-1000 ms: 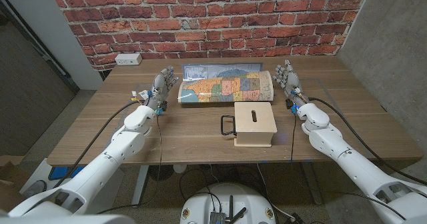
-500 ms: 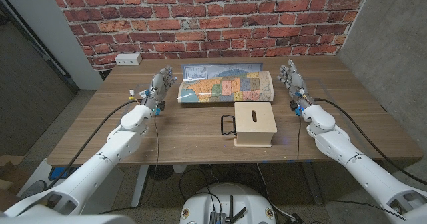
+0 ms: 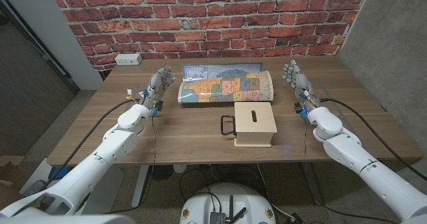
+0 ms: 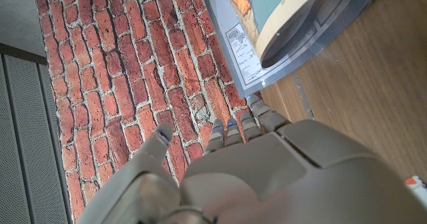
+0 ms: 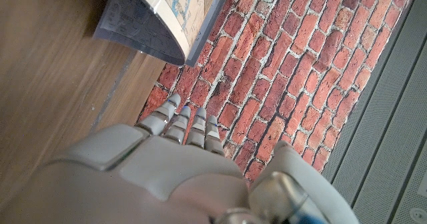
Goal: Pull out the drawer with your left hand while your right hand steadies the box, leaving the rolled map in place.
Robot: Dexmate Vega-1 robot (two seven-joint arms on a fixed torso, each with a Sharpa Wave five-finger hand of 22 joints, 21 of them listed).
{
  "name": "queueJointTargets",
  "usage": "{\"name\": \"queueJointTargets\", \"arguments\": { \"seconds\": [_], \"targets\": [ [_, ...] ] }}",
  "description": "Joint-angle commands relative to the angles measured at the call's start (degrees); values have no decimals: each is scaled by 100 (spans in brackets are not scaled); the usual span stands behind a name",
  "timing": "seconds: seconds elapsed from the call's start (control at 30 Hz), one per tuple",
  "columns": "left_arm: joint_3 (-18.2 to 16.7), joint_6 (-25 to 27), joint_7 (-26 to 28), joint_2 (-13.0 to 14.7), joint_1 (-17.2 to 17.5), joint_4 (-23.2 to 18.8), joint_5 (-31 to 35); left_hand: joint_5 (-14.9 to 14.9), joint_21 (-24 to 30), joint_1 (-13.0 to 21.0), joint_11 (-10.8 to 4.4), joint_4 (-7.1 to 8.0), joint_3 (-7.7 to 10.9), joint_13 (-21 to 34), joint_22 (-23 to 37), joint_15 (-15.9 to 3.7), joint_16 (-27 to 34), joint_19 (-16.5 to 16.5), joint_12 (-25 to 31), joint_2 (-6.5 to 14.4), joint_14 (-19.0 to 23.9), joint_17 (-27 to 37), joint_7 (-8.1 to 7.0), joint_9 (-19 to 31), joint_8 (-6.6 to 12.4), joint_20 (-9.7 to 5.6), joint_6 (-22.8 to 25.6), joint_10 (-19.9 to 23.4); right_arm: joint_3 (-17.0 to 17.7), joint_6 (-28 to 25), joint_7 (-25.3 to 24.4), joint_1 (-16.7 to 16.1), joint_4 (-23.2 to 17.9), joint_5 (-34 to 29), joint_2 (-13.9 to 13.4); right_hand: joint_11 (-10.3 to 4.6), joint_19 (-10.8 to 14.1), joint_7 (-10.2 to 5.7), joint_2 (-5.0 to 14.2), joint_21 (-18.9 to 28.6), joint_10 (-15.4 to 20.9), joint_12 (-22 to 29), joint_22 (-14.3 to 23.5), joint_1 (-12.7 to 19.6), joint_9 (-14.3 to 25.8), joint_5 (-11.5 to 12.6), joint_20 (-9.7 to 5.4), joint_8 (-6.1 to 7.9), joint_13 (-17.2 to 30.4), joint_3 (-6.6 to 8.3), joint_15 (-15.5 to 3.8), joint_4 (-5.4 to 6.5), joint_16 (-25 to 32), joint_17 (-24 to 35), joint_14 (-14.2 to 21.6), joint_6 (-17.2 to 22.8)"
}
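A light wooden box [image 3: 254, 123] with a slot in its top sits at the table's middle, a black drawer handle [image 3: 229, 125] sticking out on its left side. Behind it lies the rolled map [image 3: 225, 84], whose open end also shows in the left wrist view [image 4: 313, 17] and right wrist view [image 5: 163, 14]. My left hand [image 3: 157, 87] is raised left of the map, fingers apart, holding nothing. My right hand [image 3: 297, 83] is raised right of the map and behind the box's right side, fingers apart and holding nothing. Neither hand touches the box.
A white power outlet strip [image 3: 128, 59] lies at the table's far left corner. A red brick wall [image 3: 213, 17] runs behind the table. Bare wood [image 3: 180, 134] lies left of the box, between it and my left arm.
My right hand has drifted a little to the right and away from the box. My left hand has shifted slightly left. The box and map have not moved.
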Motion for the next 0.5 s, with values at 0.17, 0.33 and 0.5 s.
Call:
{"name": "queueJointTargets", "arguments": {
  "seconds": [0.17,0.33,0.5],
  "targets": [
    [-70,123,-86,287,166,-291,26,20,47,31,-9,-63,26,27,12,4,18,68,26,323,71,15,29,18,41,-258,79,88,246,-350,-759,-726,-1088,-1094,-551,-23,7,-3,194,32,88,31,18,77,22,36,-213,29,19,53,-103,-22,36,-17,63,76],
    [-146,102,-44,313,234,-334,-18,19,49,38,-19,-77,36,27,12,-9,20,80,33,326,95,14,38,19,43,-266,96,121,335,-439,-814,-917,-1369,-1312,-681,-32,15,-7,196,37,101,32,17,86,21,38,-223,31,19,62,-112,-29,32,-32,70,93],
    [-199,72,165,320,363,-479,59,18,52,42,-17,-90,43,27,13,-17,21,93,31,325,117,15,43,20,43,-266,107,132,529,-510,-903,-1271,-1711,-1602,-906,-50,33,-18,201,46,117,33,17,113,20,40,-232,32,19,86,-117,-51,30,-65,97,116]
  ]
}}
